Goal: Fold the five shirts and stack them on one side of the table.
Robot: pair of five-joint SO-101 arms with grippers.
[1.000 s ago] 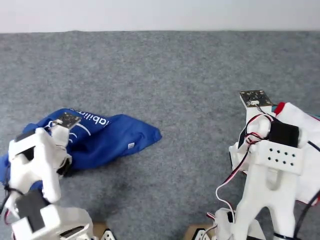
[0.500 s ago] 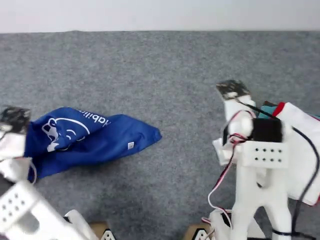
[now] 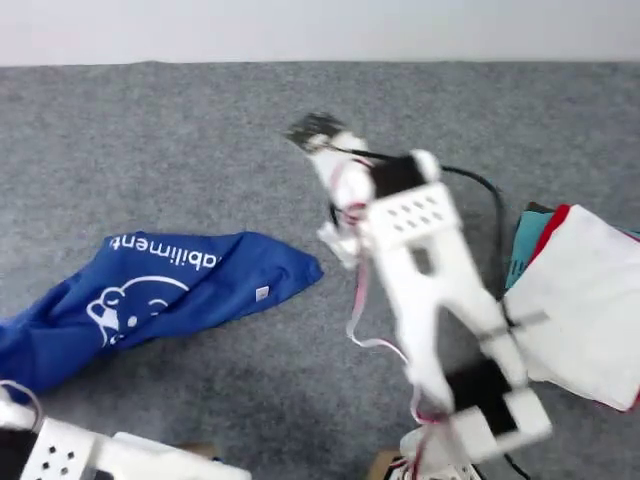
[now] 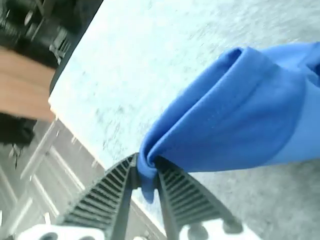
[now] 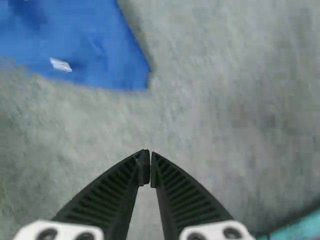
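The left gripper (image 4: 145, 172) was clamped on a bunched fold of the blue shirt (image 3: 170, 290), with the cloth squeezed between its ribbed jaws close to the edge of the table (image 3: 250, 130). I judge that it held this end so the shirt could be pulled out flat, because a crumpled shirt cannot be folded well.

In the high view the blue shirt lay in the lower left part of the frame. It was long and wrinkled, with its white print up and one end running toward the lower left corner.

The right gripper (image 5: 145, 159) had its jaws together and held nothing. It hung above the bare grey surface, and the pointed end of the shirt was near it. The right arm (image 3: 420, 230) leaned across the middle of the high view, probably in order to take that free end.

At the right edge of the frame lay a stack of folded shirts (image 3: 580, 310), white on top with red and teal edges under it, well apart from the blue one. The right arm stood between the blue shirt and the stack, so I judge it could be in the way when the shirt is carried over.
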